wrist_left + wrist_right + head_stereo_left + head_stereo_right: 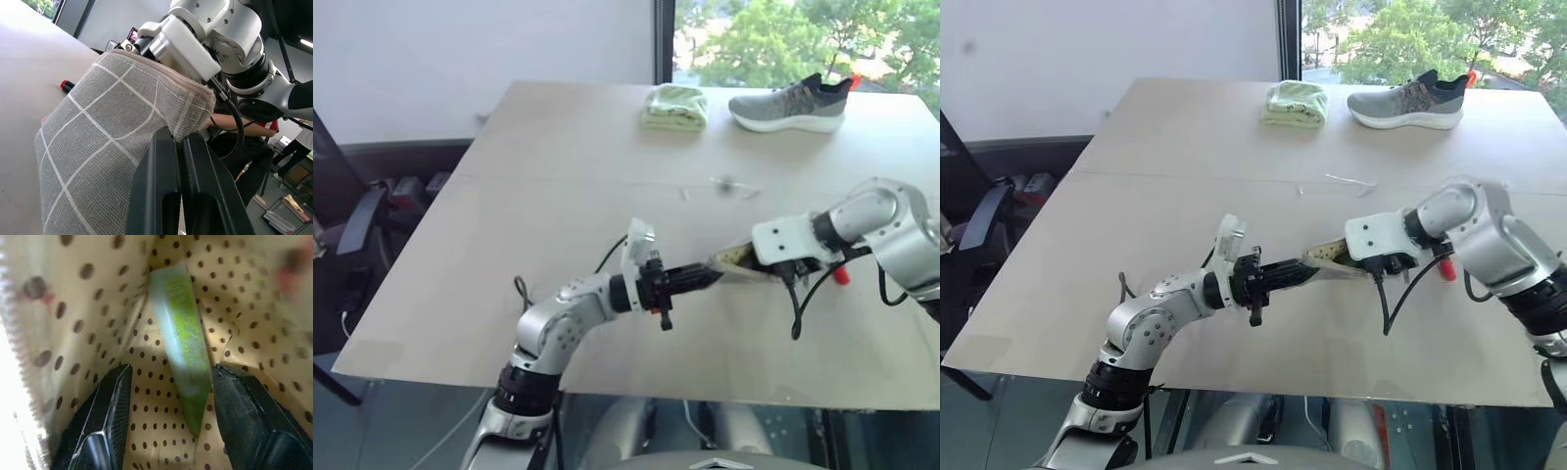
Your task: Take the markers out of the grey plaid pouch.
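Pouch: the grey plaid pouch (pixel 112 132) is held up off the tabletop (pixel 558 176) toward its near edge, mouth turned to the right arm so that arm can reach in.
Left tool: the left tool (pixel 710 277) is clamped tight on the pouch's corner, steadying it.
Right tool: the right tool (pixel 166 396) is inside the dotted lining, its fingers parted on either side of a green marker (pixel 178 342), gripping nothing yet.
Loose marker: a red-ended marker (pixel 840 275) lies on the tabletop just beside the right arm.
Next: probably closing on the green marker.
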Motion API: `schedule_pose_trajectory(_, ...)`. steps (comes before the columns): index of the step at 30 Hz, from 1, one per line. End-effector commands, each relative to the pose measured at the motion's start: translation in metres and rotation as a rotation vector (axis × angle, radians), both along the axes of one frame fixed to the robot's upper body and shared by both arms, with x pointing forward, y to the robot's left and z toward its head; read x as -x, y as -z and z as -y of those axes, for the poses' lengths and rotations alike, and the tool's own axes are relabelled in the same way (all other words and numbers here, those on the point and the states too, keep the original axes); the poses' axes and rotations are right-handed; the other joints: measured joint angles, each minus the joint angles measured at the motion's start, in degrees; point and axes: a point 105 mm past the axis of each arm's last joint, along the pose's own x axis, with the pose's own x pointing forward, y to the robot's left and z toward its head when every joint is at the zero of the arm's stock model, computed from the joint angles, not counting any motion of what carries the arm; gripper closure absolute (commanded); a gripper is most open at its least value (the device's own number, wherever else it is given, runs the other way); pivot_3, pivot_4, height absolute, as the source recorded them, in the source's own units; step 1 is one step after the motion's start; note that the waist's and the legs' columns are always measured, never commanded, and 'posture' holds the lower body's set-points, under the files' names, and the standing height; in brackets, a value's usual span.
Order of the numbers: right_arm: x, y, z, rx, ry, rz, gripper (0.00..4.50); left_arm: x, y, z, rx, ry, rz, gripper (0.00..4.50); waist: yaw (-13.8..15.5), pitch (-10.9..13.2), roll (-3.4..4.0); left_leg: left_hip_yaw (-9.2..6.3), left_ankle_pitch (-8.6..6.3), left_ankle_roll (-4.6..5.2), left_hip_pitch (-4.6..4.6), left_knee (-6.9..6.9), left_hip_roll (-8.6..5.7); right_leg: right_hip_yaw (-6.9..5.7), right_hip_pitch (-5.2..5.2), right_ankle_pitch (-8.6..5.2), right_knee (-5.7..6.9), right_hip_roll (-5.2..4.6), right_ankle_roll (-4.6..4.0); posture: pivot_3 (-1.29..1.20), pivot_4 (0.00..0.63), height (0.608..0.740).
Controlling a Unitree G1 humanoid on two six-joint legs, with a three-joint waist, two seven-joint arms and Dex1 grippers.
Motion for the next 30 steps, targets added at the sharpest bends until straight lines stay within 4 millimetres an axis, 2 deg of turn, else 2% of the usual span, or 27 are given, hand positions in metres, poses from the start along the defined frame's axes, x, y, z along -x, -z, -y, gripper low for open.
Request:
schedule_pose_trajectory(1,-0.010,0.011,0.003,0.053,0.008,0.028,1.90,0.001,-0.008,0.000,0.032,0.011,0.039,4.50,-0.1,0.0,0.00,0.00,0.00,0.00,0.01,0.00,0.00,0.00,0.00,0.00,0.00,0.01,0.00,0.00,0.150,0.740)
schedule_pose_trajectory(5,-0.014,0.038,0.003,0.096,0.000,-0.008,1.90,0.000,-0.007,0.001,0.027,0.011,0.037,4.50,-0.1,0.0,0.00,-0.02,0.01,-0.01,0.04,-0.03,0.01,0.00,-0.01,0.00,0.01,0.03,-0.01,0.00,0.150,0.740)
schedule_pose_trajectory(9,-0.023,0.044,-0.003,0.073,-0.003,0.018,1.90,0.000,-0.006,0.000,0.022,0.007,0.040,4.50,-0.2,0.0,-0.07,0.00,0.01,-0.02,0.11,-0.01,0.01,0.03,0.03,0.01,0.03,0.05,-0.01,0.00,0.150,0.740)
schedule_pose_trajectory(12,-0.025,0.044,-0.005,0.049,-0.009,0.021,2.70,0.001,-0.005,0.000,0.020,0.007,0.039,4.50,-0.3,-0.1,-0.20,0.01,0.03,-0.05,0.21,-0.01,0.10,0.04,0.06,0.08,0.02,0.14,-0.13,0.00,0.150,0.740)
schedule_pose_trajectory(14,-0.023,0.043,-0.005,0.041,-0.011,0.013,3.63,0.001,-0.004,-0.001,0.016,0.007,0.040,4.50,-0.2,-0.1,-0.20,0.00,0.07,-0.13,0.21,-0.01,0.12,0.03,0.08,0.11,0.04,0.17,-0.18,0.00,0.150,0.740)
schedule_pose_trajectory(15,-0.023,0.043,-0.005,0.036,-0.010,0.011,3.79,0.001,-0.003,-0.001,0.012,0.005,0.043,4.50,-0.1,-0.1,-0.20,-0.04,0.09,-0.16,0.21,-0.01,0.15,-0.01,0.08,0.13,0.05,0.20,-0.21,0.00,0.150,0.740)
schedule_pose_trajectory(17,-0.020,0.040,-0.005,0.011,-0.007,0.000,3.79,0.000,-0.002,0.000,-0.001,-0.006,0.058,4.50,-0.1,-0.1,-0.20,-0.08,0.12,-0.20,0.21,-0.02,0.17,-0.05,0.08,0.16,0.05,0.23,-0.25,0.00,0.150,0.740)
schedule_pose_trajectory(19,-0.017,0.033,-0.009,-0.046,-0.018,-0.007,3.79,-0.003,0.000,0.000,-0.025,-0.025,0.095,4.50,-0.1,-0.1,-0.20,-0.08,0.12,-0.20,0.21,-0.02,0.17,-0.04,0.08,0.16,0.04,0.23,-0.25,0.00,0.150,0.740)
schedule_pose_trajectory(22,-0.013,0.009,-0.017,-0.178,-0.039,0.020,3.79,-0.005,0.002,-0.002,-0.076,-0.030,0.154,4.50,-0.1,-0.1,-0.20,-0.07,0.12,-0.20,0.18,-0.04,0.17,-0.03,0.08,0.16,0.01,0.23,-0.26,0.00,0.150,0.740)
schedule_pose_trajectory(24,-0.010,-0.004,-0.015,-0.228,-0.030,0.025,3.79,-0.006,0.004,-0.004,-0.113,-0.030,0.201,4.50,-0.1,-0.1,-0.15,-0.07,0.12,-0.20,0.10,-0.07,0.17,-0.03,0.01,0.16,-0.01,0.22,-0.26,0.00,0.150,0.740)
schedule_pose_trajectory(27,0.006,-0.024,-0.006,-0.316,-0.036,-0.014,3.79,-0.008,0.002,-0.013,-0.160,-0.038,0.267,4.50,0.0,-0.1,-0.14,-0.08,0.11,-0.20,0.06,-0.10,0.17,-0.03,-0.01,0.16,-0.04,0.22,-0.26,0.00,0.150,0.740)
schedule_pose_trajectory(30,0.019,-0.037,-0.013,-0.425,-0.068,-0.050,3.79,-0.007,0.003,-0.015,-0.171,-0.025,0.269,4.50,0.0,-0.1,-0.14,-0.09,0.11,-0.19,0.05,-0.12,0.17,-0.04,0.00,0.16,-0.08,0.21,-0.26,0.00,0.150,0.740)
